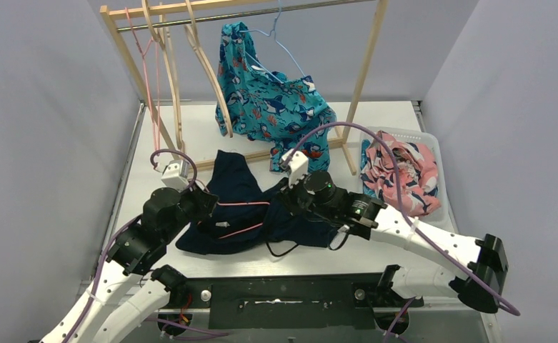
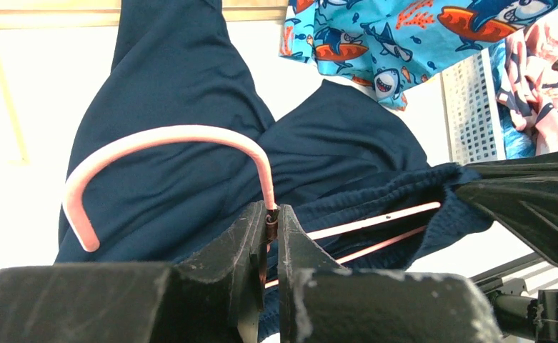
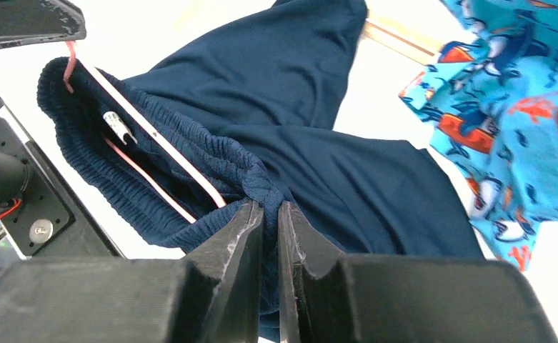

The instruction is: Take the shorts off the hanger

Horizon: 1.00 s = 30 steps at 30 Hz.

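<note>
The dark navy shorts (image 1: 236, 193) lie on the table with a pink wire hanger (image 1: 241, 204) through the waistband. My left gripper (image 2: 271, 223) is shut on the neck of the pink hanger (image 2: 168, 136), below its hook. My right gripper (image 3: 271, 211) is shut on the bunched navy waistband (image 3: 261, 187); the hanger's pink wires (image 3: 154, 136) run inside the waistband opening. The teal shark-print shorts (image 1: 272, 100) hang on a blue hanger (image 1: 279, 43) on the rack. The pink-and-navy floral shorts (image 1: 404, 171) lie in a white basket (image 1: 435, 146) at the right.
A wooden rack (image 1: 361, 71) with a metal rail stands at the back, with empty wooden hangers (image 1: 208, 68) and a pink hanger (image 1: 149, 78) on it. Grey walls close in both sides. A black plate (image 1: 283, 300) lies at the near edge.
</note>
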Motion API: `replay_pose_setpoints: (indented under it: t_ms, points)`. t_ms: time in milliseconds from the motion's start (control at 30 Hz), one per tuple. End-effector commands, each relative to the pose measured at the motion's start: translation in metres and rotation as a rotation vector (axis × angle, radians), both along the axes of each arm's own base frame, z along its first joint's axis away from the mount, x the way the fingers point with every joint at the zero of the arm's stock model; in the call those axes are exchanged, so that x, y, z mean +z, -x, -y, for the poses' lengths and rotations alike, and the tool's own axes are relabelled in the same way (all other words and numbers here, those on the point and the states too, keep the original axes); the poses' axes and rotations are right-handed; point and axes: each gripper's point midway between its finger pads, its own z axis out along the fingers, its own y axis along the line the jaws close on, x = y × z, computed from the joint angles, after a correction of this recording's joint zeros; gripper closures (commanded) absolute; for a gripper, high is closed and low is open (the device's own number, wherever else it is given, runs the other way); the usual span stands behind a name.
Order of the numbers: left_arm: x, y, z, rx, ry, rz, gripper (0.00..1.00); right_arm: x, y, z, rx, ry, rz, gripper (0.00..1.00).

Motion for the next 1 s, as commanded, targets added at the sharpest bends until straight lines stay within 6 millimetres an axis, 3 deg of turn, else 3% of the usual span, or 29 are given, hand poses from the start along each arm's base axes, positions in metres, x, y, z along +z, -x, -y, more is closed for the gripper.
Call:
replay_pose_setpoints:
  t_ms: [0,233,300,500,700,867,967]
  points:
    - [0.028,-0.006,-0.008,0.061,0.032,0.072,1.0,0.02,-0.013,0.046,-0.162,-0.029,0.058,1.0]
    - [0.031,-0.007,-0.008,0.067,0.054,0.085,1.0,0.006,-0.02,0.112,-0.366,0.015,0.042,1.0]
    - [0.031,-0.007,-0.007,0.064,0.056,0.085,1.0,0.006,-0.017,0.119,-0.374,0.008,0.044,1.0]
    - [0.029,-0.009,-0.003,0.052,0.062,0.08,1.0,0.012,-0.006,0.102,-0.247,-0.064,0.051,0.99]
    - [0.026,-0.011,0.001,0.044,0.063,0.084,1.0,0.013,-0.004,0.087,-0.16,-0.06,0.057,0.88]
    - [0.022,-0.012,0.001,0.039,0.057,0.087,1.0,0.027,-0.002,0.087,-0.141,-0.056,0.069,0.67]
    - [0.022,-0.012,0.005,0.02,0.069,0.091,1.0,0.038,0.004,0.089,-0.114,-0.074,0.093,0.43]
